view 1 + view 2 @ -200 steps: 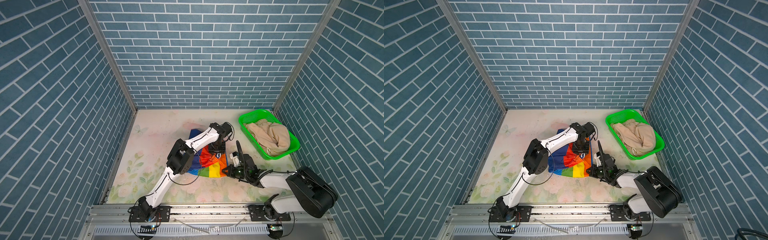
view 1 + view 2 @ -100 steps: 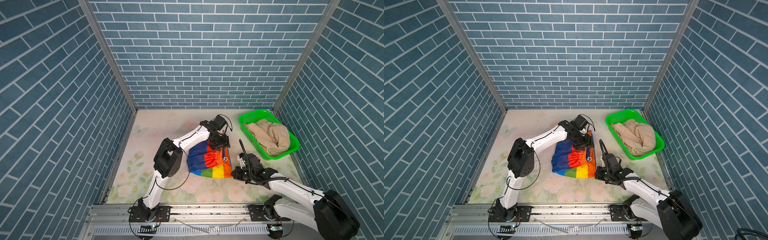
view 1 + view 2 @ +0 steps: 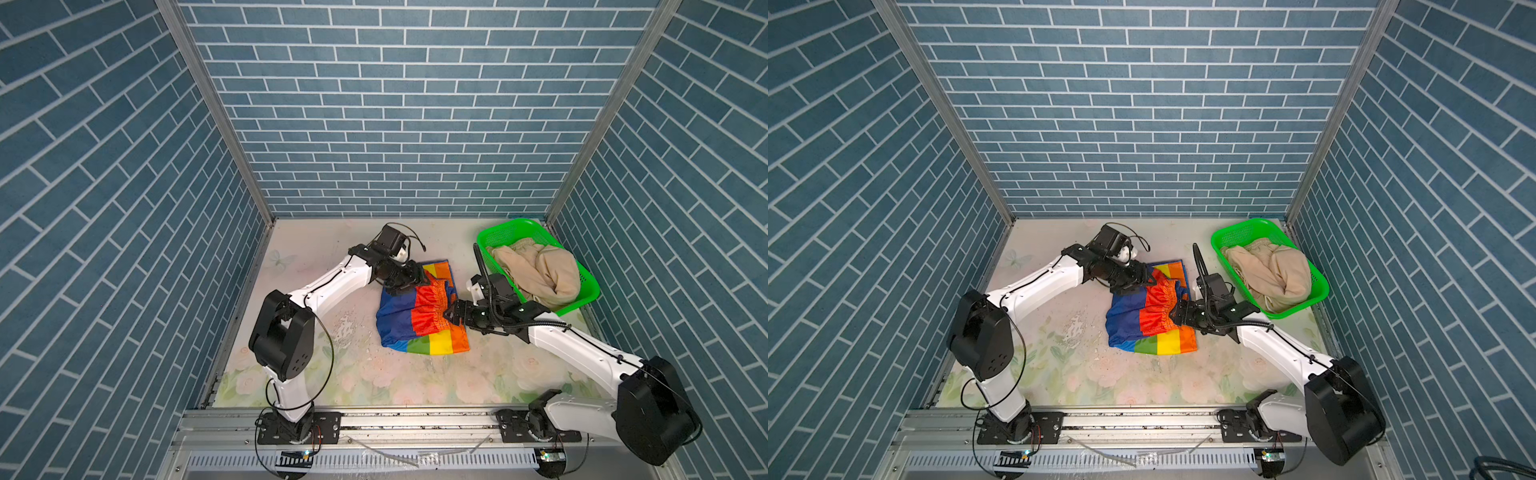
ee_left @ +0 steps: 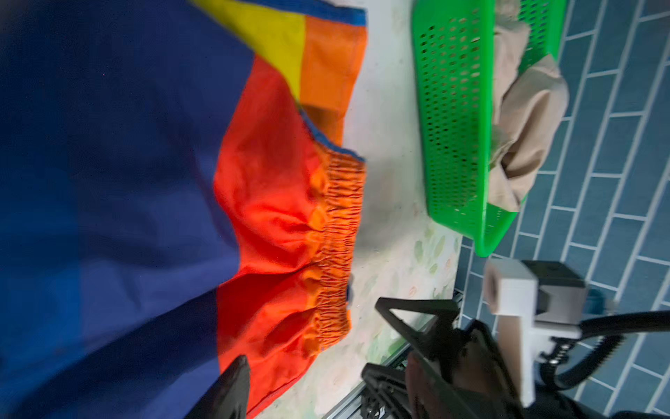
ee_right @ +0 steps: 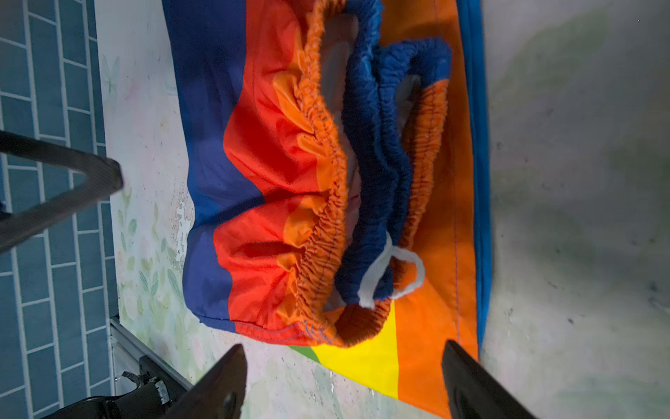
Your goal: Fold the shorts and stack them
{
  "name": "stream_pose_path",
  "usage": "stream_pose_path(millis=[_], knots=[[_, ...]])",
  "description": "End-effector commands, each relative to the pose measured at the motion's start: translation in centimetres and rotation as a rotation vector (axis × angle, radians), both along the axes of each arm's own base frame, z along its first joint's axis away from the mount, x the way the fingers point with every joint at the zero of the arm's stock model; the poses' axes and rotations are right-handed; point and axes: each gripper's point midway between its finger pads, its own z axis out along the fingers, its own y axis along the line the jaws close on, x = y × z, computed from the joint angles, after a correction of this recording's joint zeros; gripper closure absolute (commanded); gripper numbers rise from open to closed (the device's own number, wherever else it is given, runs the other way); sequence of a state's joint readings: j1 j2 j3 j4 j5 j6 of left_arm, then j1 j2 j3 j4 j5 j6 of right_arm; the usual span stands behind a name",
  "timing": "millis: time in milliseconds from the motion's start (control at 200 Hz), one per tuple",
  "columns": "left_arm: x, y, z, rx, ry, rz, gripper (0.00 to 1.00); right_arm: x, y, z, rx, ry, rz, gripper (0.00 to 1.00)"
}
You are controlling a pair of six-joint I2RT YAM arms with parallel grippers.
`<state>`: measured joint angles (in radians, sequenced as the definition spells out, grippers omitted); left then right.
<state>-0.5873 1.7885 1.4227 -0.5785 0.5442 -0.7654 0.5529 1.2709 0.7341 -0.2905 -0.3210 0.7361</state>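
The right gripper [image 5: 343,350] has just let go: its jaws now stand wide with nothing between them. The rainbow shorts [image 5: 275,174] lie flat on the table [image 3: 386,378], with their crinkly top edge just in front of those jaws. The left gripper [image 3: 413,276] sits at the far corner of those shorts, and its jaws are part open. This pair does not look fully folded yet, so I think more work on it comes next; the beige shorts [image 3: 540,274] wait in the basket [image 3: 496,239] just behind the right gripper.
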Motion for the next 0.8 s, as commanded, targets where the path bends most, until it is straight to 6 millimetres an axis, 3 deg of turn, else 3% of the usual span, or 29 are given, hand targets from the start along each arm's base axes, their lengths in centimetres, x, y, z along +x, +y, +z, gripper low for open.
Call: stream_pose_path(millis=[0, 190, 375, 445, 530, 630, 795], knots=[[-1.1, 0.2, -1.9, 0.009, 0.002, -0.054, 0.31, 1.4, 1.5, 0.6, 0.101, 0.028, -0.011, 0.11], [-2.7, 0.6, -5.9, 0.023, 0.079, -0.077, 0.33, 3.1, 2.0, -1.6, 0.146, 0.090, -0.067, 0.13], [-3.0, 1.2, -7.3, 0.024, 0.100, -0.072, 0.33, 4.8, 2.8, -3.2, 0.178, 0.129, -0.078, 0.21], [-3.1, 1.4, -7.7, 0.032, 0.103, -0.073, 0.33, 5.5, 3.2, -3.1, 0.199, 0.133, -0.073, 0.32], [-3.4, 1.5, -8.4, 0.034, 0.118, -0.068, 0.34, 6.3, 3.4, -2.6, 0.215, 0.126, -0.071, 0.54], [-4.0, 1.8, -9.5, 0.033, 0.141, -0.061, 0.34, 7.0, 3.1, -1.7, 0.201, 0.105, -0.069, 1.00], [-5.5, 3.8, -12.8, 0.113, 0.183, -0.046, 0.34, 7.7, 2.1, 0.7, 0.117, 0.024, -0.026, 1.00]])
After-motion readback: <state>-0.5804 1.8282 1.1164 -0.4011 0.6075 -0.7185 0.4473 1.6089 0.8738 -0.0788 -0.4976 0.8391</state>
